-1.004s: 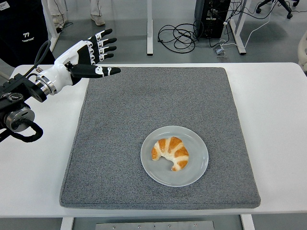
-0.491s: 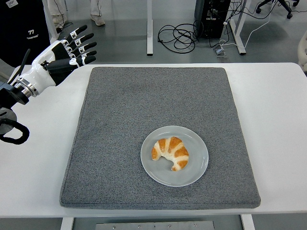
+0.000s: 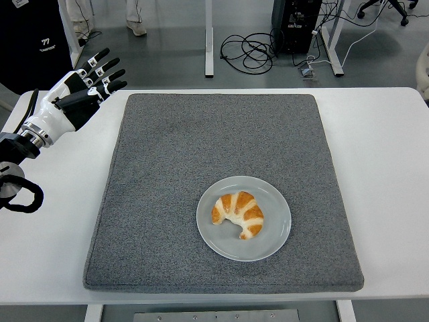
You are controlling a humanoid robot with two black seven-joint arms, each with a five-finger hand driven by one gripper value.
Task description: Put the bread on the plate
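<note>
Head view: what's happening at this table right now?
Nothing is being held. The croissant already lies on the grey plate, which sits on the grey mat. The left hand is off the mat's far-left corner, its fingers spread and empty. The right arm is out of view.

A grey mat (image 3: 221, 174) covers most of the white table (image 3: 389, 168), lying flat at the centre of the frame with bare tabletop showing on both sides and along the bottom edge. Beyond the table's far edge, at the top, black cables (image 3: 248, 48) lie coiled on the grey floor. A black computer tower (image 3: 297, 23) stands just right of them, beside white desk legs (image 3: 333, 37). A person's shoes (image 3: 137, 28) show at upper left.
</note>
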